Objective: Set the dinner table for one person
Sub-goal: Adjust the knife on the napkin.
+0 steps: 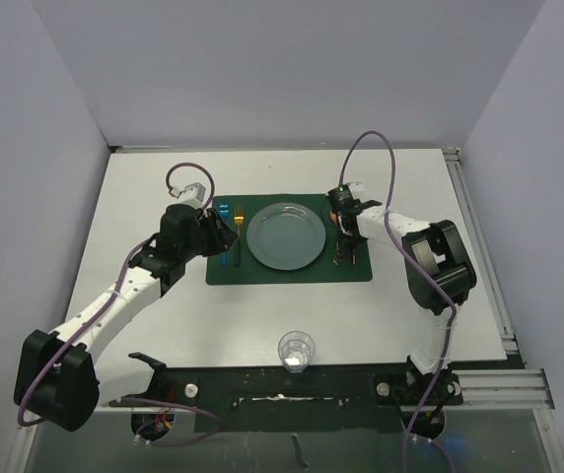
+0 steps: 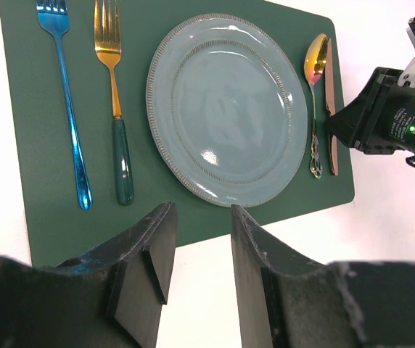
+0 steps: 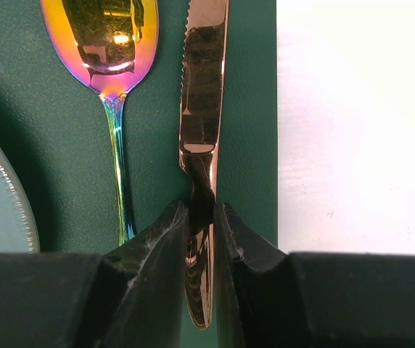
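Grey walls box in the dinner table, a hard, smooth white top lying under everything; it offers nothing to grasp, and cutlery would likely skate on it. On it, the right gripper pinches both sides of the handle of the rose-gold knife, a thin, stiff, slick thing best taken just there. Beside it lie the iridescent spoon, green placemat and plate. Across the mat, the left gripper hangs half open and empty.

1. Table: big white rectangular top, flat, plain.
2. Aluminium rails along its right and near edges.
3. Left and far edges sit pretty tight against the grey walls.
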You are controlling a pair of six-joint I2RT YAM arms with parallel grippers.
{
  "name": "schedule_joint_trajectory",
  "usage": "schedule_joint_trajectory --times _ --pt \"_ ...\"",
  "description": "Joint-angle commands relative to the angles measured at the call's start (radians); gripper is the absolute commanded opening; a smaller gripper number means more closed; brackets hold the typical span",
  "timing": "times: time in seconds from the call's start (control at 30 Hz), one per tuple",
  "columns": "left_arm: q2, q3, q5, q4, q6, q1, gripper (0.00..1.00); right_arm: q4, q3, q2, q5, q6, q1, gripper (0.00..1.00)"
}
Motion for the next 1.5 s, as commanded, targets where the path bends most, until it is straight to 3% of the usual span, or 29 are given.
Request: schedule_joint_trajectory --times 0.0,0.67,1.17,1.27,1.47 --pt "0.001 0.020 0.015 0.072 -0.006 -0.004 0.34 -0.017 -0.011 -0.002 0.036 -0.020 -0.015 0.16" --pt "0.010 0.008 0.025 0.087 -0.011 -0.004 0.34 -0.036 0.025 -0.046 -0.016 -0.008 -0.015 0.35" --pt "0.033 0.022 0.077 0.105 -0.021 -0.007 0.34 -0.086 0.067 -0.348 -0.154 -0.004 0.054 0.40" --pt "0.042 0.052 0.143 0.049 0.006 -0.012 0.34 -0.106 0.034 -0.411 -0.198 -0.003 0.095 0.40" --pt "0.013 0.082 0.176 -0.099 0.039 -0.039 0.24 -0.209 -0.046 -0.532 -0.232 0.034 0.229 0.41"
